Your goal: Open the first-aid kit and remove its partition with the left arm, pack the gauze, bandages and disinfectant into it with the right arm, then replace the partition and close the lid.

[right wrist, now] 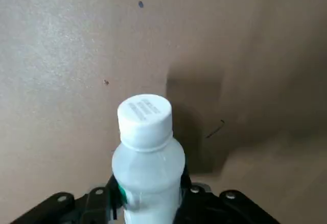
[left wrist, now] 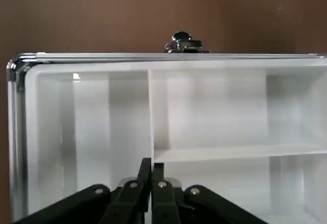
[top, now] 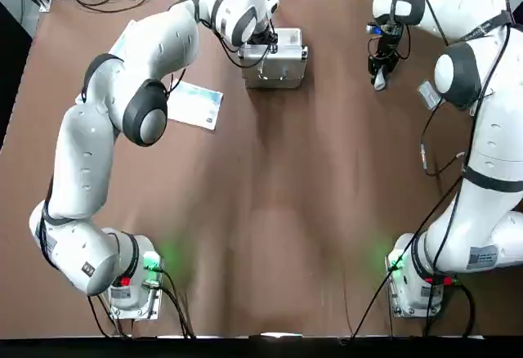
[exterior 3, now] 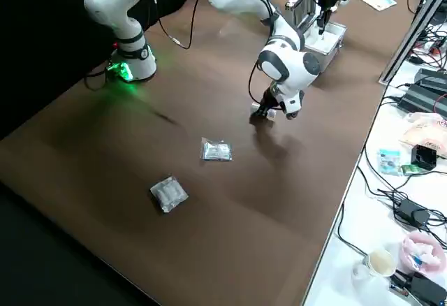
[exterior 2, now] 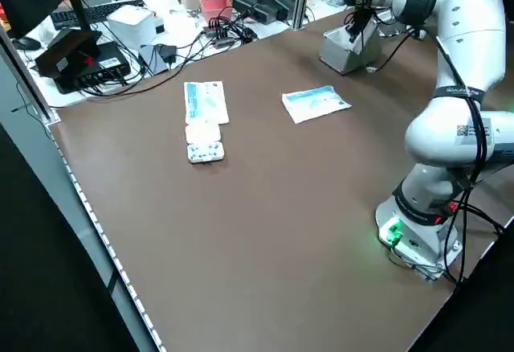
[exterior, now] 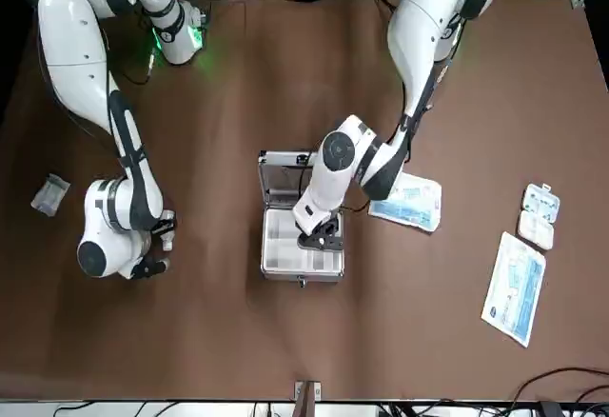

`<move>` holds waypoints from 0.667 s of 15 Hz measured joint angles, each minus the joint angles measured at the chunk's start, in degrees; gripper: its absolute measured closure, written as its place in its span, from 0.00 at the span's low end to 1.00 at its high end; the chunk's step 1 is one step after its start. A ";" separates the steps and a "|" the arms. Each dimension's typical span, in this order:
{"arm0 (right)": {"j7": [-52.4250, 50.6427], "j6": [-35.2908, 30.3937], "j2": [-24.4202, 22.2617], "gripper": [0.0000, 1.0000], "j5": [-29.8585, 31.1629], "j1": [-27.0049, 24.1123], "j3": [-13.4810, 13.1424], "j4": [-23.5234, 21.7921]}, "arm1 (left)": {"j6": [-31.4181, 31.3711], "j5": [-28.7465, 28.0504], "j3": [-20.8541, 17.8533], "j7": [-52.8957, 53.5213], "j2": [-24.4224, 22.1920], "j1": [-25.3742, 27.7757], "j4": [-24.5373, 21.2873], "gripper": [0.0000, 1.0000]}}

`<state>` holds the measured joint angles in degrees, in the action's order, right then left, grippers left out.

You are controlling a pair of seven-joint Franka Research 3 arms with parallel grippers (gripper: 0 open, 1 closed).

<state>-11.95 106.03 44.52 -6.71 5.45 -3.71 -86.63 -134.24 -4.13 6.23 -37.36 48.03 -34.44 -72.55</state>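
Across the upper right of the front view, the left arm point(exterior: 419, 41) reaches down to mid-frame; the right arm point(exterior: 76, 46) comes down the left side.

Case point(exterior: 303, 272) at centre, latch toward the bottom edge. Lid point(exterior: 279, 181) raised behind it: opening done. Partition point(left wrist: 214, 106) in the case, its compartments bare; removal not done.

Left gripper point(left wrist: 152, 163) low in its wrist view, fingers drawn together about the partition's dividing wall. Reads as a pinch, tray apparently not yet lifted.

Right gripper point(exterior 3: 269, 103), upper middle of the right side view, clasps the disinfectant point(right wrist: 148, 168) upright between its fingers, white cap up. Out over the table, well apart from the case.

Two small packets, one foil-like point(exterior 3: 168, 193) at lower left of centre, one clear point(exterior 3: 216, 150) just above and right of it; likely gauze and bandage, which is which cannot tell. Both unpacked.

Judgement: early stage. Left to do: tray out, bottle and both packets in, tray back, lid down. Bottle should wait until the tray is clear.
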 joint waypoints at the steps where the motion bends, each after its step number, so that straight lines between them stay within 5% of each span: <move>1: 0.00 -0.01 0.00 0.56 -0.18 0.00 0.00 0.02 | 0.22 0.00 0.00 0.00 0.00 -0.01 0.13 0.96; 10: 0.20 -0.93 0.00 0.57 -0.83 0.05 0.04 0.49 | 0.38 0.00 -0.02 -0.23 -0.03 -0.02 0.25 0.96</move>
<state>-11.75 105.11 44.52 -7.54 5.50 -3.67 -86.14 -133.86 -4.13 6.21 -37.59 48.01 -34.46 -72.30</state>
